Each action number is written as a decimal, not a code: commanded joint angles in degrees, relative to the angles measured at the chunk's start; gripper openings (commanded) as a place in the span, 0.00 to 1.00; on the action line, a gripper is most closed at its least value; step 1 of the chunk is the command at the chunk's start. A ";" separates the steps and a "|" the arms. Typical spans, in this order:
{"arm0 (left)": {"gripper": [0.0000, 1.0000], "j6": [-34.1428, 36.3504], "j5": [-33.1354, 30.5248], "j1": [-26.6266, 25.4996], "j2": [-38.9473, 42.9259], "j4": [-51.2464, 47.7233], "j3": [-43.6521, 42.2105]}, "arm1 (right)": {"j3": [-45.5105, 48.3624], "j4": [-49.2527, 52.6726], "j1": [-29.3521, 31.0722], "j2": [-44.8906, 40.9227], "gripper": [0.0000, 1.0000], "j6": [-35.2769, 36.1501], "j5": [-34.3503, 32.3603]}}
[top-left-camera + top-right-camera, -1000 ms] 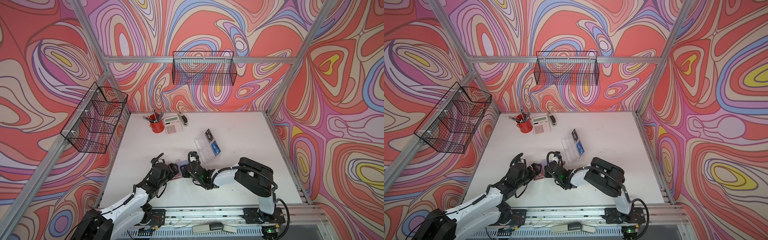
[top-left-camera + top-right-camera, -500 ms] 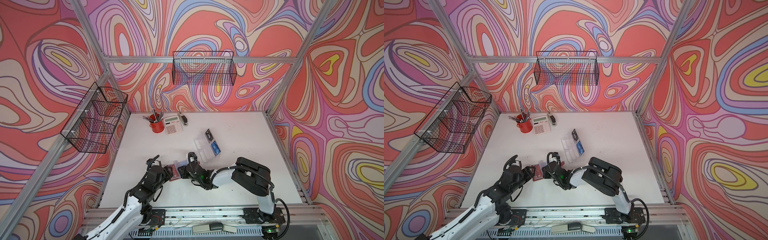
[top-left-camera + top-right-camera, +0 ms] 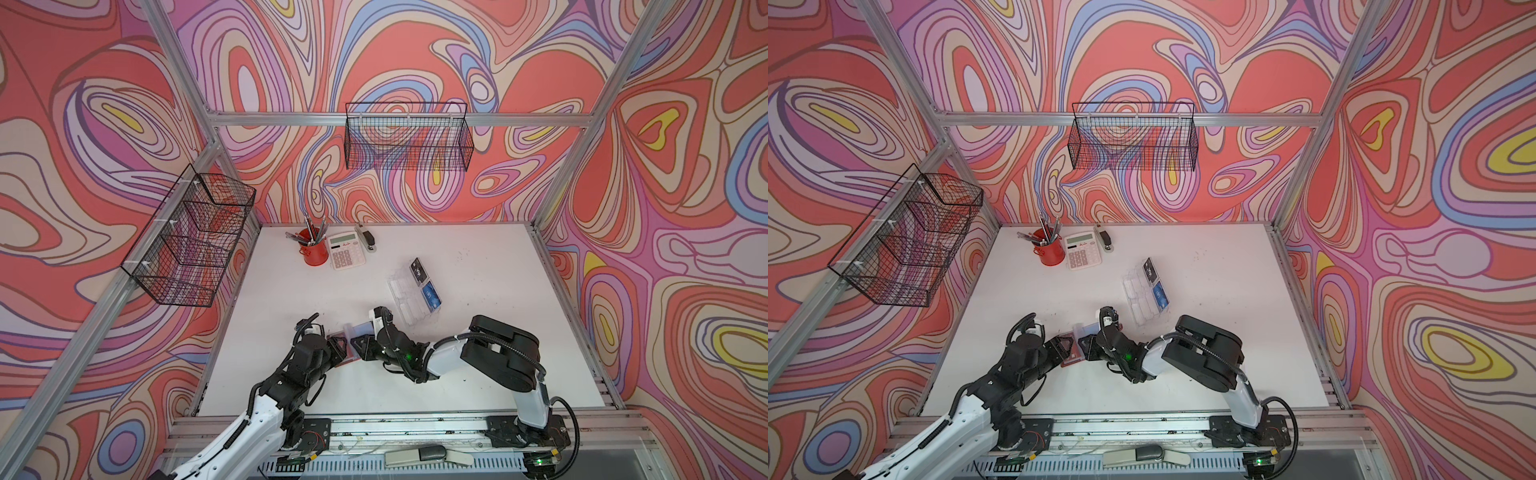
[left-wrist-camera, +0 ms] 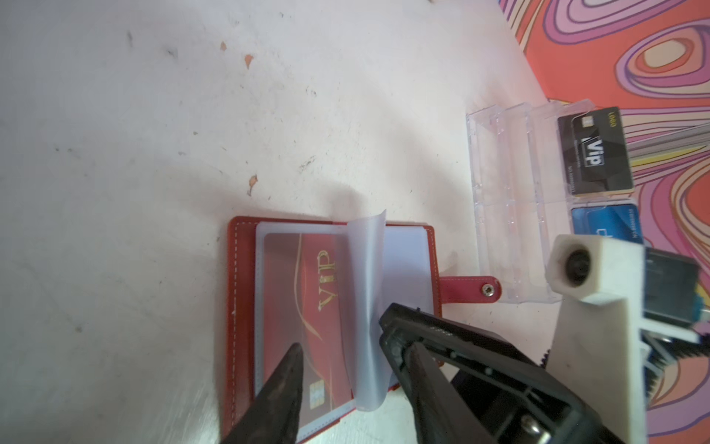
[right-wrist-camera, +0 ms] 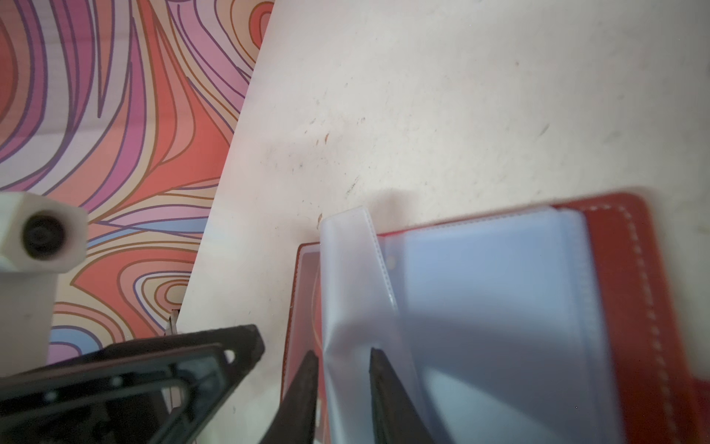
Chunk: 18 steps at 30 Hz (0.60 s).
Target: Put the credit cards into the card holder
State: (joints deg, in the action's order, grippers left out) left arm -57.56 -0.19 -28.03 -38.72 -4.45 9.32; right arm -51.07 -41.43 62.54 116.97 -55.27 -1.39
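1. Low in the middle of both top views, on the white table (image 3: 478,257), the card holder (image 4: 240,307) lies open. A red VIP card (image 4: 311,300) is already sleeved on one page.
2. One clear sleeve (image 4: 369,307) stands upright, between the right gripper's parted jaws, probably to expose an empty pocket.
3. The left gripper (image 4: 349,346) straddles that sleeve, jaws apart and gripping nothing, likely ready to steady the holder.
4. Up and right in the top views, close together, a black card (image 3: 419,268) and a blue card (image 3: 431,296) wait in the clear stand (image 3: 405,299).

Red card holder (image 4: 241,307), black card (image 4: 595,153), blue card (image 4: 605,225), swirl-patterned walls (image 3: 124,124).
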 commanded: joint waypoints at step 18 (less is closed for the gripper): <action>0.24 0.29 -2.97 0.24 -17.74 12.82 6.42 | 1.98 -9.58 0.60 6.02 0.16 -4.34 2.59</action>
State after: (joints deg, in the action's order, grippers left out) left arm -56.77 -1.65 -28.03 -54.00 6.68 13.23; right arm -50.33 -49.93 62.63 121.89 -58.24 0.71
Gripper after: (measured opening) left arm 0.242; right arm 0.159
